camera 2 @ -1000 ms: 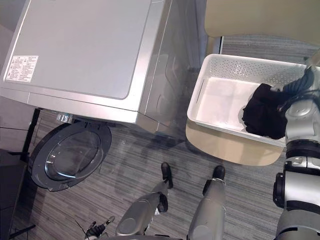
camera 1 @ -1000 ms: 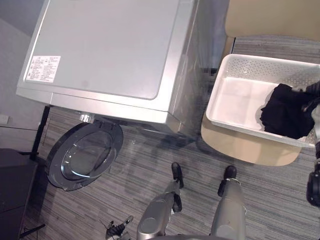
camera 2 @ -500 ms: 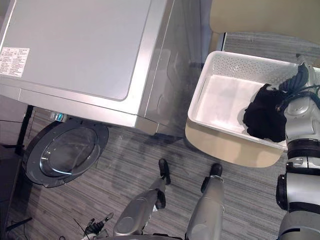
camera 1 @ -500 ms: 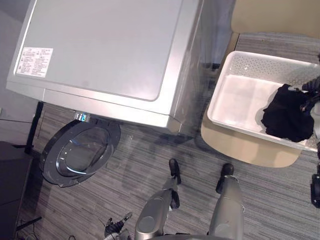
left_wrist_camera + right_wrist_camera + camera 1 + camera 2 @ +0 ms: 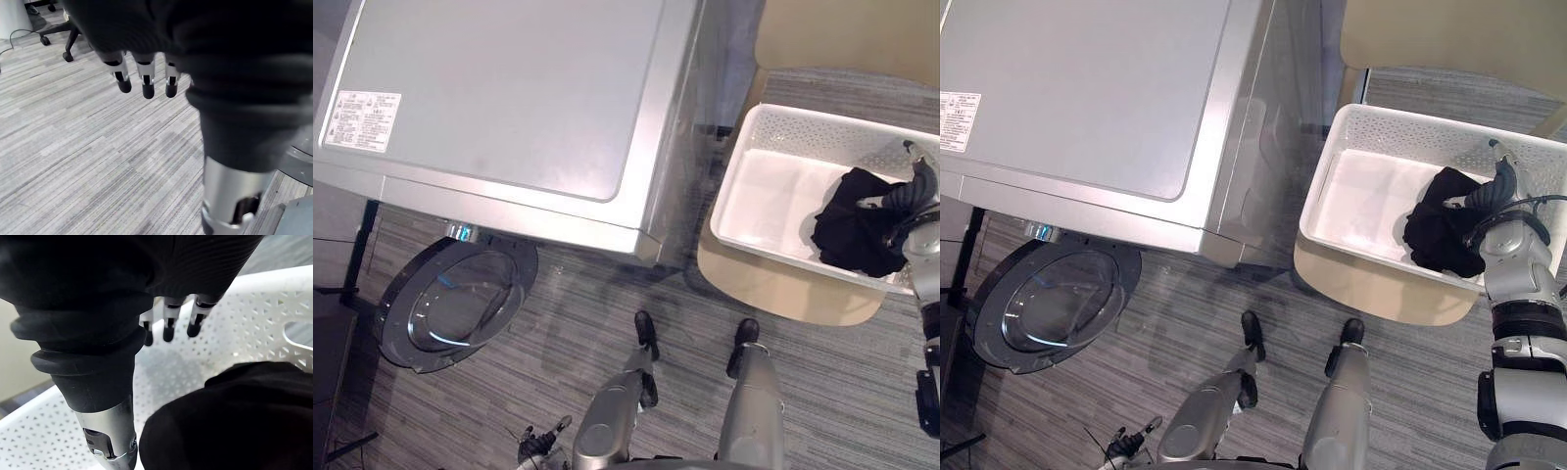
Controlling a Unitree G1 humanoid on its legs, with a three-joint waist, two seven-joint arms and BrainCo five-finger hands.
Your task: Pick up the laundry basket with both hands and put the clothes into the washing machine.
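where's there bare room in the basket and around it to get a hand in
In the laundry basket, the left half is bare, bordered by its perforated walls and the black clothes. Its right side is crowded: the clothes and the right hand sit there. The carpet between the open door of the washing machine and the basket is free.

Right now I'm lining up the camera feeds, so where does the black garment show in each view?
Left eye view: black garment in the white basket, toward its right end.
Right eye view: same place, black garment at the basket's right end.
Left wrist view: left robot hand over grey carpet.
Right wrist view: black garment close against the basket's perforated wall.
Shared landmark: the white basket.
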